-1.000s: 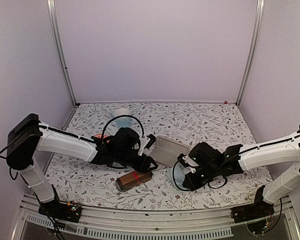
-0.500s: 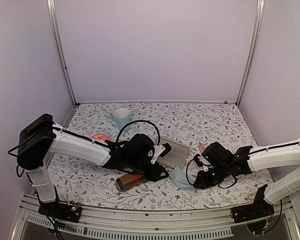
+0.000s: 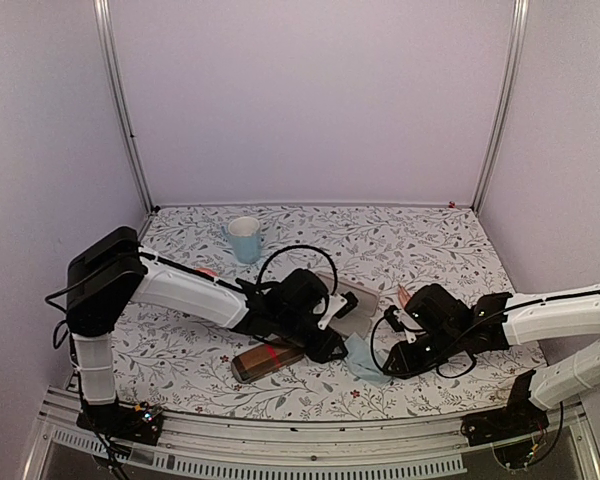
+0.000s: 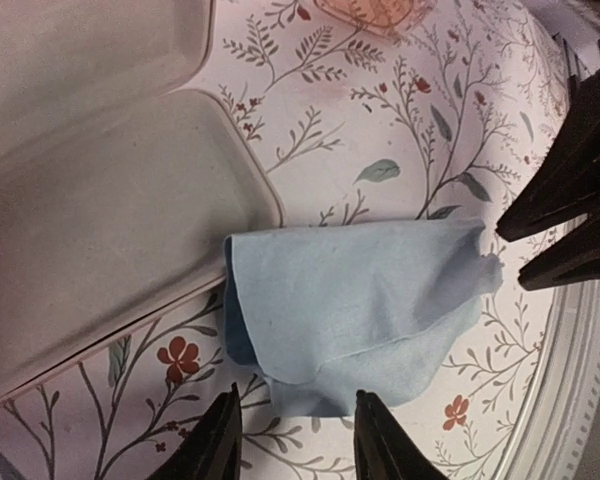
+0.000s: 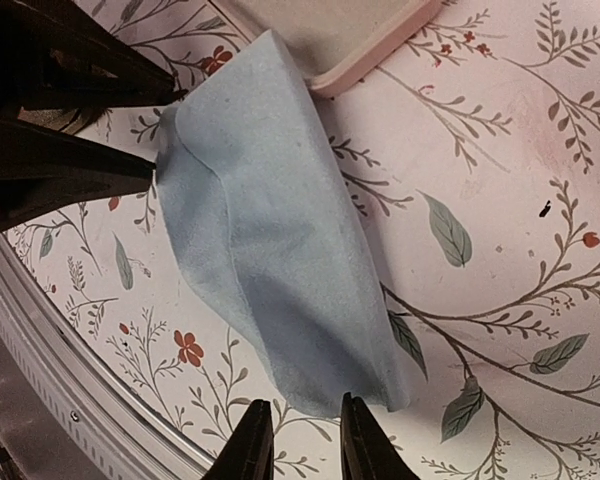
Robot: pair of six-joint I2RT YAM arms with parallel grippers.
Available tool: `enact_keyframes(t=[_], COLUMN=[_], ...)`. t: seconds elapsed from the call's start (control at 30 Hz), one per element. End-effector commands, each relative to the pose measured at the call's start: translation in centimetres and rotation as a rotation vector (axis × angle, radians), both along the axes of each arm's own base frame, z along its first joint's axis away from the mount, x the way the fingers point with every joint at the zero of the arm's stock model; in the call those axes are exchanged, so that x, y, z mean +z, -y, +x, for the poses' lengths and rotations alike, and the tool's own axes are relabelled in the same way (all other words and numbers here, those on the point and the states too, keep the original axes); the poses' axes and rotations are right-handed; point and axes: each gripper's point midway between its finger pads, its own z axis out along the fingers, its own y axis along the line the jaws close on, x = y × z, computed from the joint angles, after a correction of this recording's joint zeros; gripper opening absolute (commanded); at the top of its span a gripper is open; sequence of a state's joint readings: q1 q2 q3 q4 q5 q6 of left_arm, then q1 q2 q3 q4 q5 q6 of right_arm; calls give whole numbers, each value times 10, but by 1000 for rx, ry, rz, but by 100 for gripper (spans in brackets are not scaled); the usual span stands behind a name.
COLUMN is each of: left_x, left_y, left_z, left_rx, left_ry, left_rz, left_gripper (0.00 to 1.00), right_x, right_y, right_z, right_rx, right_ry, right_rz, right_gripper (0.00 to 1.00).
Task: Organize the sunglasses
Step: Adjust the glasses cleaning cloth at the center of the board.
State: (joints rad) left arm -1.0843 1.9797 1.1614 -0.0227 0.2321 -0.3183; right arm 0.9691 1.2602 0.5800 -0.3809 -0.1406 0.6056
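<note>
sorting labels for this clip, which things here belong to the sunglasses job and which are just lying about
Job: the pinkish-tan sunglasses, only partly in view; probably also the open pink case, the brown red-banded case and the blue cloth. No black-framed pair can be made out.
Lying about: the blue cup.

Floral-print table (image 3: 460, 240). Blue cup (image 3: 245, 238) upright at rear left. Brown red-banded case (image 3: 265, 358) near front edge. Pale pinkish case (image 4: 90, 200) open at centre, blue cloth (image 4: 360, 310) against its corner, pinkish-tan sunglasses (image 3: 404, 297) near its right.
</note>
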Motion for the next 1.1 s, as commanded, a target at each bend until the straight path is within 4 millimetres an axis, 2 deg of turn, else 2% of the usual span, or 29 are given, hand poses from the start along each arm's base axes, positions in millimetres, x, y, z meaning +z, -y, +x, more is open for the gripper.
enact_keyframes(t=[0.0, 0.17, 0.53, 0.83, 1.07], left_x=[-17, -20, -16, -14, -3], left_y=[-5, -3, 3, 3, 3], left_z=[-3, -5, -7, -4, -7], left_rx=[2, -10, -17, 12, 28], left_ry=[-67, -115, -168, -185, -208], left_rz=[38, 13, -48, -60, -82], left_gripper=[39, 36, 17, 0, 0], right_x=[8, 10, 8, 19, 13], right_y=[-6, -5, -5, -24, -40], right_z=[4, 5, 2, -15, -30], right_rx=[7, 5, 8, 111, 184], right_ry=[33, 44, 40, 61, 47], right_rz=[16, 18, 27, 89, 91], right_gripper=[25, 25, 24, 28, 28])
